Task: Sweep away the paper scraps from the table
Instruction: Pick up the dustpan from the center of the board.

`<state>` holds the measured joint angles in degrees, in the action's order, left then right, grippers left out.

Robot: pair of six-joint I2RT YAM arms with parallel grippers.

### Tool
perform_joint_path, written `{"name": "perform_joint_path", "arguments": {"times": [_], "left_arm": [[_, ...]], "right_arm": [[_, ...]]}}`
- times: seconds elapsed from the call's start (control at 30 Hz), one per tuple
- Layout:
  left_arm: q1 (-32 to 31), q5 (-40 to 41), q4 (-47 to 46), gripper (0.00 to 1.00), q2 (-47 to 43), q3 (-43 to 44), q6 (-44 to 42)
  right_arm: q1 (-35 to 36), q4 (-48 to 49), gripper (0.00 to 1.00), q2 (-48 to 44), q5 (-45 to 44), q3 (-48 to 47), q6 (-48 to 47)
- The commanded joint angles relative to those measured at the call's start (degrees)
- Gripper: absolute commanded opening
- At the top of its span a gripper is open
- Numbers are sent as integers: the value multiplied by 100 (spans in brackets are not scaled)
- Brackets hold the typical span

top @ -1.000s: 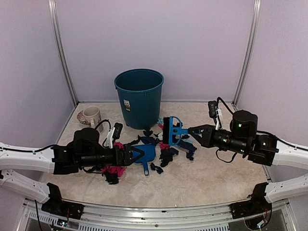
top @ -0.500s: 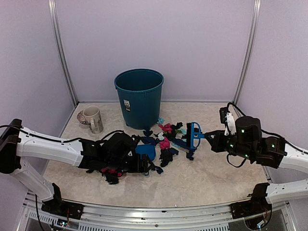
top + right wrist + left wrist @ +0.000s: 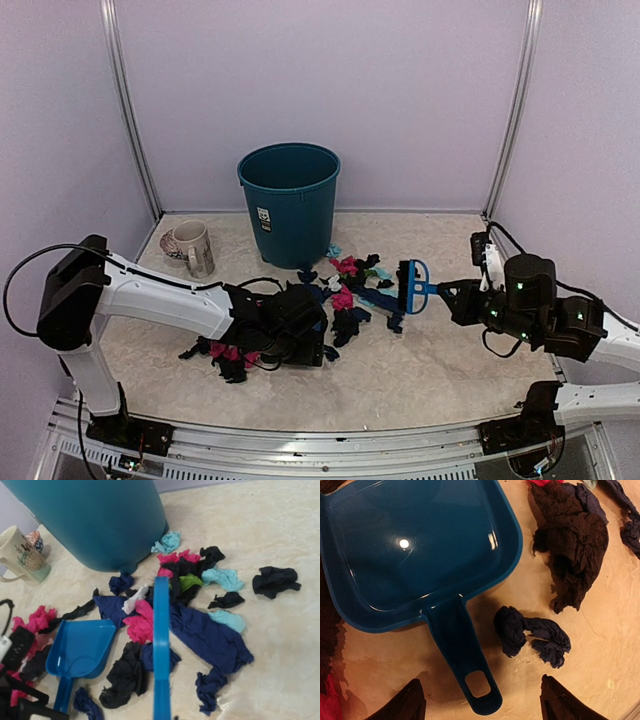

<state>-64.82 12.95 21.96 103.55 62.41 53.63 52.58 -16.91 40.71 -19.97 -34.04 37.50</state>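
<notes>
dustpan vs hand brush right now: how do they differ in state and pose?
Grip: the brush is clamped in the right end effector; the dustpan is loose, the left end effector open either side of its handle.
Pose: the dustpan lies flat on the table; the brush juts from its end effector toward the paper scraps.
Shared: both are blue plastic.

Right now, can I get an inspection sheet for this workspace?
Surface: table, marble-patterned, littered mid-table.
Job's things: scraps, pink, black, blue and teal, piled before the bin; none in the dustpan.
Clutter: mug at far left.
Tools: left tool open, straddling the dustpan handle; right tool shut on brush, beside the pile.
Cables: cable loops at far left, clear of the scraps.
Surroundings: lilac walls; nothing else seen.
</notes>
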Motion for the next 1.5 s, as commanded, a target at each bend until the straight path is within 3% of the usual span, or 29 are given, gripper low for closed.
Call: {"name": "perform_joint_path", "arguments": {"times": [0.0,0.67,0.9,1.17,1.47], "left_arm": [[-55,427,526,75,273,318,173],[-16,568,486,41,699,460,105],[4,643,520,20,658,440,68],[-5,888,631,13,333,420,79],[4,1249,1024,12,-524,439,17]], "right_arm": [[-47,-41,0,-182,-84,105,56],[-46,1,0,-301,-109,279,86],[-49,56,0,-278,-91,285,100],[-52,91,0,-190,-97,241,78],[-48,242,0,72,89,85,1]]}}
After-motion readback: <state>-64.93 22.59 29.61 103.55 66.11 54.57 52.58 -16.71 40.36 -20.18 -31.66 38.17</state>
